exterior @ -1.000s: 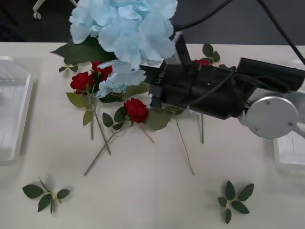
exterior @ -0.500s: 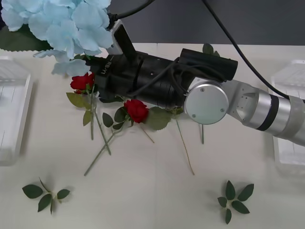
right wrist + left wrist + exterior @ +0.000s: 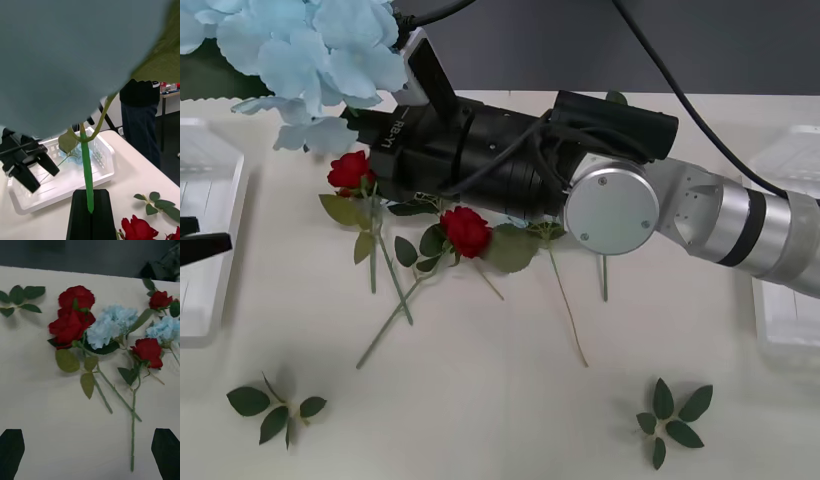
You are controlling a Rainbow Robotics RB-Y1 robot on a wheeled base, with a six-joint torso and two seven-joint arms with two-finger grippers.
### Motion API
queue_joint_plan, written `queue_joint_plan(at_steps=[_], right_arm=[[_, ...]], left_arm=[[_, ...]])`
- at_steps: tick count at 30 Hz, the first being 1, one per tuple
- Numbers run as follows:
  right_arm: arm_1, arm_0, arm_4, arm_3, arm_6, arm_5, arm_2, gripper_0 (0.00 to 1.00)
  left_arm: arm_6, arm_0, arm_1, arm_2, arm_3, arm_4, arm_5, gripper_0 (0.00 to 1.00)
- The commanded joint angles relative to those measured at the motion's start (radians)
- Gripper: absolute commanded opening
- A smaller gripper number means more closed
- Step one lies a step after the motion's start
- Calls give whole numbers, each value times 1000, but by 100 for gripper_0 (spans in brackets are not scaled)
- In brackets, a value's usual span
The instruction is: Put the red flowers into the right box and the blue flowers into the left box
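My right gripper (image 3: 91,212) is shut on the green stem (image 3: 87,168) of a blue flower. Its pale-blue bloom (image 3: 310,45) hangs high at the far left, beside the left box (image 3: 205,230). The right arm (image 3: 510,170) reaches across the table over the pile. On the table lie red flowers (image 3: 352,170) (image 3: 466,230), and the left wrist view shows two more blue flowers (image 3: 108,326) (image 3: 165,328) among red roses (image 3: 71,317). My left gripper (image 3: 90,453) is open above the left box, and its black tip (image 3: 200,245) shows at the left edge.
The right box (image 3: 790,300) stands at the right edge. Loose leaf sprigs lie near the front left (image 3: 275,408) and front right (image 3: 670,420). The white left basket (image 3: 103,159) holds something blue. A person stands beyond the table's far side.
My right arm has carried the blue flower leftward and further out, towards the left box. The left gripper's tip has come into view at the left edge.
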Motion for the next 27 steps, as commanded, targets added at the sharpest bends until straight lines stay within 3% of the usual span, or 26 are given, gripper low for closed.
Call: queue_joint_plan(at_steps=[1, 7, 14, 27], right_arm=[[-5, -30, -2, -52, 21, -8, 13, 0], [-21, -30, -5, -75, 16, -54, 40, 0], [-33, -30, -7, -82, 13, -66, 59, 0], [-37, -30, -8, -85, 5, -71, 67, 0]], left_arm=[[-191, -12, -71, 12, -16, 54, 48, 100], [-368, -43, -158, 6, -16, 90, 124, 100], [-369, -101, -209, -39, -15, 113, 192, 100], [-369, -175, -246, -149, -15, 160, 196, 100]])
